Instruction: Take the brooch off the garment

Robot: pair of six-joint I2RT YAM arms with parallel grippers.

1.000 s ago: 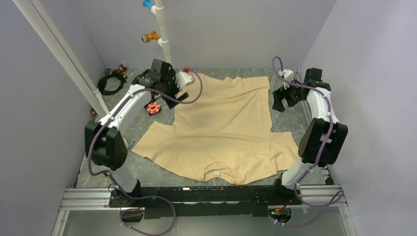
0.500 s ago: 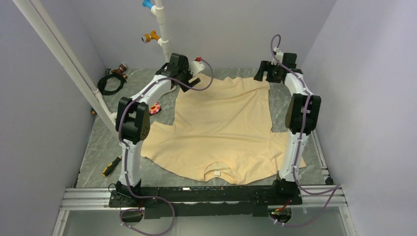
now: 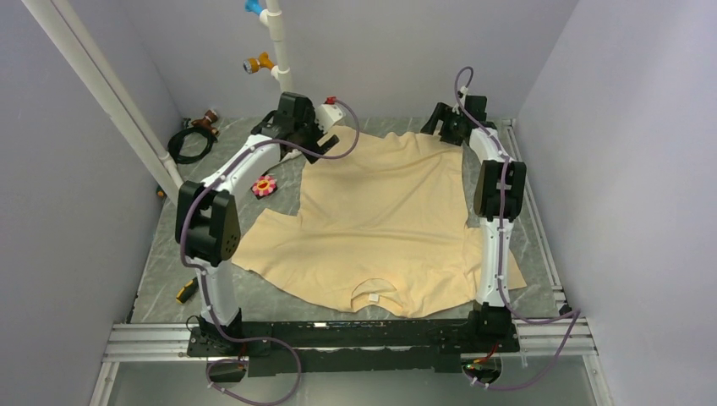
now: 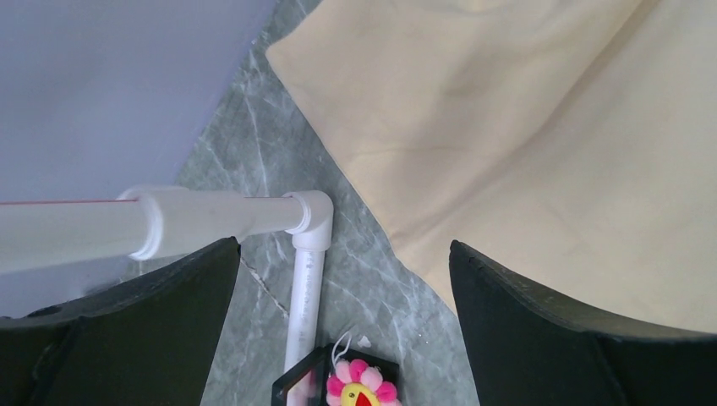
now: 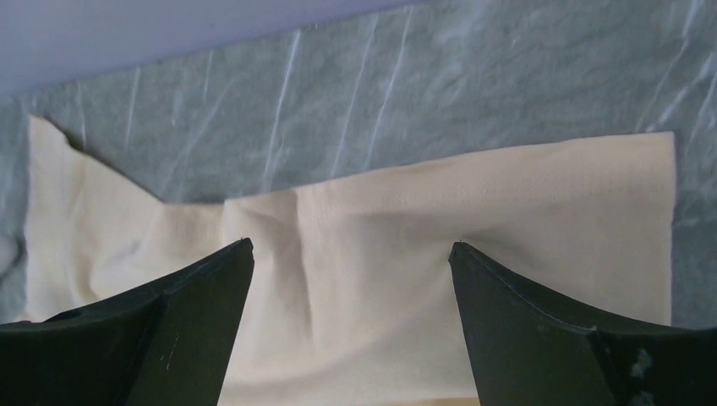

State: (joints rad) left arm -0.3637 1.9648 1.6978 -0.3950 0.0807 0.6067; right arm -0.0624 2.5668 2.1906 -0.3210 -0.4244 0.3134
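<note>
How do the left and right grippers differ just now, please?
The left gripper hangs over the garment's far left edge and bare table; the right gripper sits over its far right hem. The brooch lies near the left gripper, far from the right gripper. Cloth puckers between the right fingers only. Both are open, holding nothing.

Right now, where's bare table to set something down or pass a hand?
Roomiest: near-left table, between the garment sleeve and left wall; only a small yellow tool there. Narrow strip between garment and right wall, beside the right arm. Crowded: far-left corner, with cable coil, white pipe, brooch.
</note>
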